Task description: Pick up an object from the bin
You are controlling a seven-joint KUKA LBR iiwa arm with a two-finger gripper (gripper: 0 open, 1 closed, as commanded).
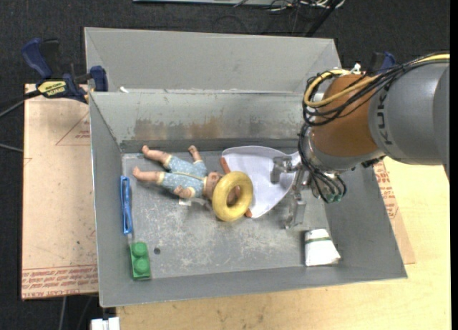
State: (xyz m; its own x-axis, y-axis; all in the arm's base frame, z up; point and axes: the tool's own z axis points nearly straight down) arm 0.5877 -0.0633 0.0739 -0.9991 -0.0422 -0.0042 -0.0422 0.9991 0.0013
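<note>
1. Claw (291, 214) is seen low in the right half of the grey bin (215, 117), carried by the arm that is brought in from the right.
2. Whether the claw is spread or pressed together cannot be told; nothing is seen pinched in it.
3. The claw is placed at the right edge of a white curved sheet (256, 171), which is laid flat on the bin floor near the back wall, right of the middle.
4. A yellow ring (232, 196) is leaned on the left lower edge of that sheet, touching it.
5. A doll (175, 172) in pale blue clothes is laid flat just left of the ring, its head against the ring.
6. A small white box (320, 248) is found near the front right corner, just in front of the claw and apart from it.
7. A blue pen (127, 207) is laid along the left wall, and a green block (140, 260) is set in the front left corner, both well apart from the claw.
</note>
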